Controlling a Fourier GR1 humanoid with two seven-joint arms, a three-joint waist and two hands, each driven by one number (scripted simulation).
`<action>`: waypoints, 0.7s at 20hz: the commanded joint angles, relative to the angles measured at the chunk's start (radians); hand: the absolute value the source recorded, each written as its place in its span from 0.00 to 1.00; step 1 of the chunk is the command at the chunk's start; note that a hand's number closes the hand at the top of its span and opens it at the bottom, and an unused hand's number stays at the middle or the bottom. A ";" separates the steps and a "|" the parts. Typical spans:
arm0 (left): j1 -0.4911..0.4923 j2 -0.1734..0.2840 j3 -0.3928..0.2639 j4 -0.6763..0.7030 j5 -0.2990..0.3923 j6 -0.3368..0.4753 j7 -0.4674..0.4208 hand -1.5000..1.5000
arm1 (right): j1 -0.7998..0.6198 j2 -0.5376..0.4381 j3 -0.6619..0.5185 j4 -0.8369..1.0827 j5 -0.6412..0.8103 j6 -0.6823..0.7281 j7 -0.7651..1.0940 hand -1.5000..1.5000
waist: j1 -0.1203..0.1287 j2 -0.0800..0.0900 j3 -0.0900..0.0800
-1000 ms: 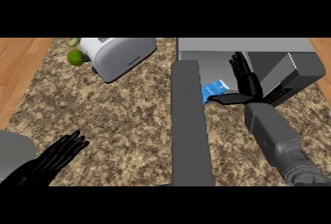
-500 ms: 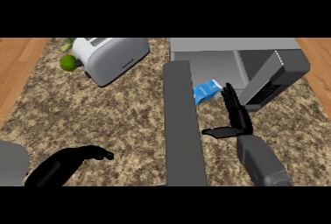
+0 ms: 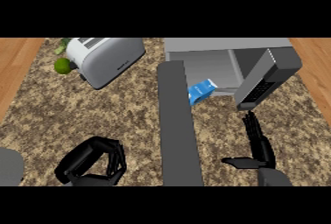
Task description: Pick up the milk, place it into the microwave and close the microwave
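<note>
The blue and white milk carton (image 3: pixel 202 91) lies tilted at the front of the microwave's (image 3: pixel 220 61) open cavity, beside its dark control panel (image 3: pixel 262 83). The microwave door (image 3: pixel 178 131) stands open, a long dark grey slab running down the middle of the counter. My right hand (image 3: pixel 260 144) is open below the panel, fingers straight and pointing at the microwave, thumb out to the left, well apart from the milk. At the lower left, left of the door, my left hand (image 3: pixel 93 162) is curled with nothing in it.
A silver toaster (image 3: pixel 107 59) stands at the back left with a green lime (image 3: pixel 62 65) next to it. A grey object (image 3: pixel 9 168) shows at the lower left edge. Wooden floor borders the speckled counter on both sides.
My right hand has drawn back from the milk toward the lower edge, leaving the carton in the microwave's opening. The left hand has curled shut and moved right toward the door.
</note>
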 commanded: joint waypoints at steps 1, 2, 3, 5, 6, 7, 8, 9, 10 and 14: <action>-0.089 0.012 -0.026 0.101 -0.103 0.036 -0.067 1.00 | 0.161 -0.032 0.003 -0.118 -0.030 0.075 -0.055 0.00 | -0.007 0.005 -0.001; -0.071 0.000 -0.085 0.082 -0.125 0.073 -0.066 1.00 | 0.190 -0.012 0.021 -0.164 -0.028 0.073 -0.037 0.00 | -0.008 0.001 -0.001; -0.095 0.000 -0.093 0.114 -0.142 0.068 -0.083 1.00 | 0.227 -0.054 0.008 -0.191 -0.045 0.101 -0.027 0.00 | -0.010 0.004 -0.001; -0.087 0.000 -0.118 0.116 -0.152 0.077 -0.094 1.00 | 0.325 -0.036 0.029 -0.296 -0.061 0.127 -0.040 0.00 | 0.000 0.003 -0.001; -0.121 0.000 -0.141 0.186 -0.175 0.125 -0.127 1.00 | 0.350 -0.057 0.026 -0.318 -0.078 0.169 -0.054 0.00 | -0.012 0.007 -0.001; -0.145 0.000 -0.163 0.189 -0.141 0.128 -0.124 1.00 | 0.382 -0.046 0.029 -0.404 -0.100 0.156 -0.011 0.00 | 0.009 0.009 0.000; -0.119 0.000 -0.195 0.212 -0.177 0.168 -0.168 1.00 | 0.415 -0.094 0.041 -0.436 -0.099 0.208 -0.001 0.00 | 0.006 0.009 -0.001; -0.134 0.000 -0.257 0.223 -0.185 0.232 -0.165 1.00 | 0.423 -0.091 0.028 -0.471 -0.138 0.231 0.006 0.00 | 0.006 0.010 0.000; -0.169 0.000 -0.275 0.256 -0.203 0.280 -0.197 1.00 | 0.478 -0.054 0.062 -0.486 -0.128 0.240 -0.017 0.00 | 0.001 0.011 0.000; -0.162 0.000 -0.376 0.306 -0.156 0.345 -0.212 1.00 | 0.645 -0.104 0.073 -0.712 -0.194 0.297 0.000 0.00 | 0.002 0.010 0.000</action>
